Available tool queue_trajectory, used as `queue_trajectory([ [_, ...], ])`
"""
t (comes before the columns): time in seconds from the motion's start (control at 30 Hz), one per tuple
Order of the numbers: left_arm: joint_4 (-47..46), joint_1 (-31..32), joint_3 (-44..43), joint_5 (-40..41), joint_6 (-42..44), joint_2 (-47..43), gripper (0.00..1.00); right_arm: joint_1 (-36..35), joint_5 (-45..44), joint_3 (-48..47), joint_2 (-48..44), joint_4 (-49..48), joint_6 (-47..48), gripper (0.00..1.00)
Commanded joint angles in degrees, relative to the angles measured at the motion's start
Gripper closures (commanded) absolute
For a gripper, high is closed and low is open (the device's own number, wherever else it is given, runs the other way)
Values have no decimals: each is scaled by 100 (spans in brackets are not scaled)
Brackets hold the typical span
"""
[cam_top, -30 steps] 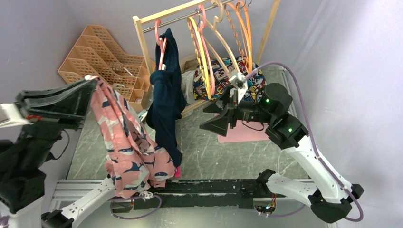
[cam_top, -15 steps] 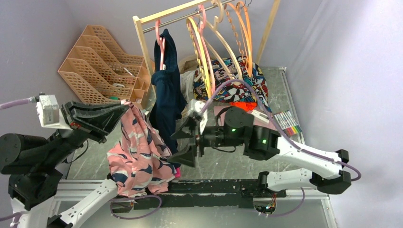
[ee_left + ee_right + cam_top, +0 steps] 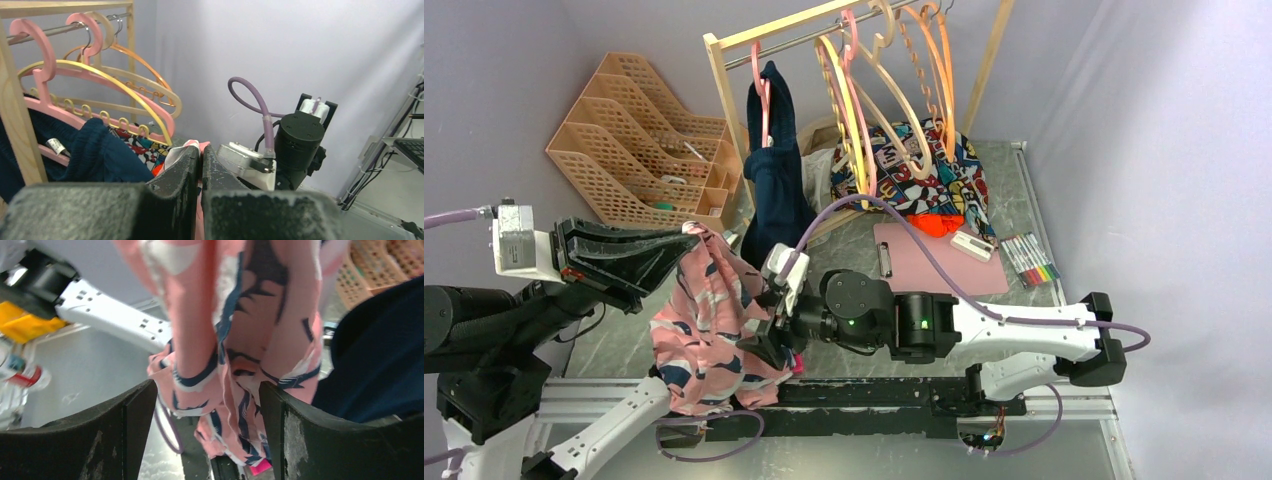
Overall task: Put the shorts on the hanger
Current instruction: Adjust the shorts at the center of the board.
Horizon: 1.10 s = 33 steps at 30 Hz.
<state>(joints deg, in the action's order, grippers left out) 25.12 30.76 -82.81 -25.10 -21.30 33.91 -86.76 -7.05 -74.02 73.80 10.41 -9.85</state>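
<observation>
Right hand: fingers spread, one on each side of the lower folds of the shorts; gripping nothing.
Shorts: hanging bunched over the near edge of the tabletop, held at the top only; not on the hanger.
Left hand: fingers pressed together, pinching the top edge of the shorts, raised above the tabletop.
Navy garment: on a pink hanger just behind the shorts, beside the right hand's outer finger.
Hanger: pale yellow, hooked on the rail at the far side, well apart from the shorts.
Step in hand (judged): take a second grip so the shorts can be spread between both hands.
Method: close on one hem or side edge, not on the whole bunch. Keep the left pinch firm and high so the cloth hangs straight.
Risk: the outer finger may catch the navy garment, and a thick fold may slip out.
</observation>
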Motion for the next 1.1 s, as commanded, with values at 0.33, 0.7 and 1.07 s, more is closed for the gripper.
queue_trajectory([
  [0.33,-1397,35,-1175,-1068,-842,725,93,-280,-575,-1033,-1242,247,869,100],
  [0.7,-3260,35,282,-1599,-2002,1382,93,-283,-2492,-597,-2789,1294,765,100],
  [1.07,-2793,33,2528,-1215,-1729,608,2,-280,-3311,148,-3239,2452,26,100],
])
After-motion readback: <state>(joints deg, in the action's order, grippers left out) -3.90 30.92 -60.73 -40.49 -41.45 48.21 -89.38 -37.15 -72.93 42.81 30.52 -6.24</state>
